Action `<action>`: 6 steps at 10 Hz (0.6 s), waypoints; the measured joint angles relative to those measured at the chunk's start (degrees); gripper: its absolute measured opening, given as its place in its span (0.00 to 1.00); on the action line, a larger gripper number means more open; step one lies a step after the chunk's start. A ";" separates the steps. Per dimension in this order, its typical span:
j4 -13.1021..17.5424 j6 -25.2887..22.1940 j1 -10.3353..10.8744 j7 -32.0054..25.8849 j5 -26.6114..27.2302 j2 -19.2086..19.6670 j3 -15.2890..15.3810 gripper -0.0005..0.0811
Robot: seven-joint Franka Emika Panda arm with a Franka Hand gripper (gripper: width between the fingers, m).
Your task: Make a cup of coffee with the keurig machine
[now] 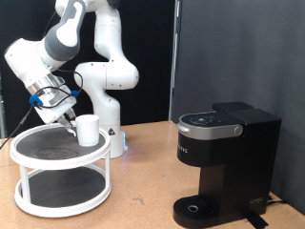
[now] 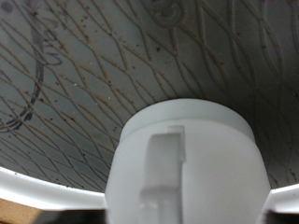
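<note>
So here's what we've got. In the exterior view the white robot arm (image 1: 95, 57) fills the upper left of the frame, bent over a white two-tier round stand (image 1: 59, 172) that sits at the lower left on the wooden surface (image 1: 143, 191). The cup (image 1: 88, 130) is standing upright on the top tier, toward that tier's right edge as the exterior view shows it, and the tier itself has a dark patterned mat on it.

The gripper (image 1: 65, 114) is just beside the cup, on its left in the exterior view, angled down toward it. Honestly we can't tell from this angle whether the jaws are spread or pressed together, and we can't tell if they're actually touching the cup or just very close.

The wrist view doesn't settle whether they're touching the cup either. There the cup (image 2: 187, 163) takes up the lower middle of the frame, really close to the camera, with its handle (image 2: 161, 173) facing us and the dark patterned mat (image 2: 93, 75) behind it. The white rim of the stand (image 2: 47, 191) curves along the bottom. Blurred dark fingertips show up at the bottom edge of that picture, on either side of the cup.

The keurig machine (image 1: 224, 157) is over at the lower right of the exterior view, well apart from the stand, with its lid down. Its round drip base (image 1: 197, 208) has nothing standing on it.
</note>
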 joint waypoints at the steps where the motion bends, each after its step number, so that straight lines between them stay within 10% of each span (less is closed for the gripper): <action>1: -0.07 0.00 0.00 0.00 0.00 0.00 0.00 0.38; 2: -0.10 0.00 0.00 0.00 -0.01 0.00 0.00 0.14; 6: 0.73 -1.41 -0.25 0.23 -0.02 -0.65 0.01 0.01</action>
